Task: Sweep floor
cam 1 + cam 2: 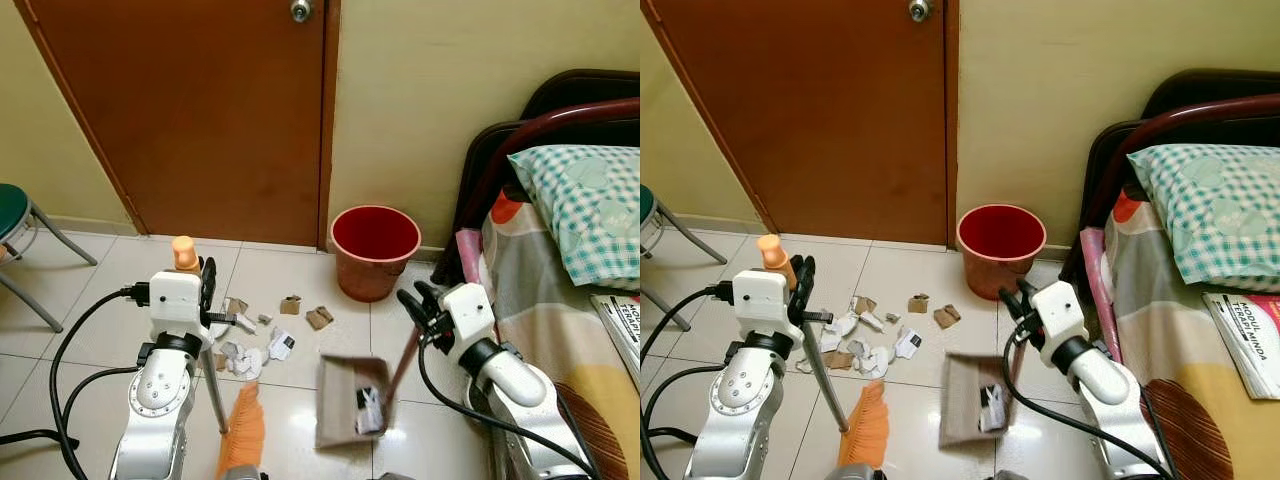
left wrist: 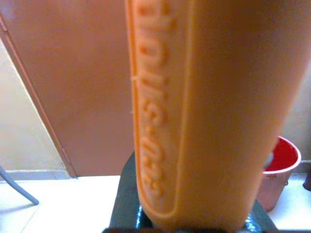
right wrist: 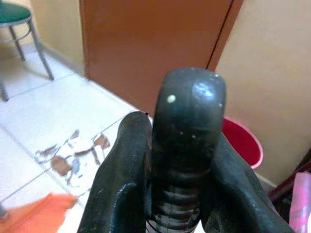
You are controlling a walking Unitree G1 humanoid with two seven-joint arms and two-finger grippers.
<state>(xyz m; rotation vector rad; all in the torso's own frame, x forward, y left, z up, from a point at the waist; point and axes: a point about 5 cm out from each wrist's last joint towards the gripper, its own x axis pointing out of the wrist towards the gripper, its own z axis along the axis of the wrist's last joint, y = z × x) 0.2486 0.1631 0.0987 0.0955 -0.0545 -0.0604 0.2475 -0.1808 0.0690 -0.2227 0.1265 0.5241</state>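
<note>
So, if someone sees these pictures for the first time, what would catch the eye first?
Probably the scraps of torn paper and cardboard scattered on the pale tiles before the brown door, with the red bucket beside them against the wall. Next, the tools: the left gripper is shut on the broom with its orange bristles, and the right gripper is shut on the dustpan, which already holds a few scraps.

One broom (image 1: pixel 240 432), one dustpan (image 1: pixel 345 400), one red bucket (image 1: pixel 375 250), one door (image 1: pixel 200 110), one stool (image 1: pixel 20 215), one pillow (image 1: pixel 585 205)
</note>
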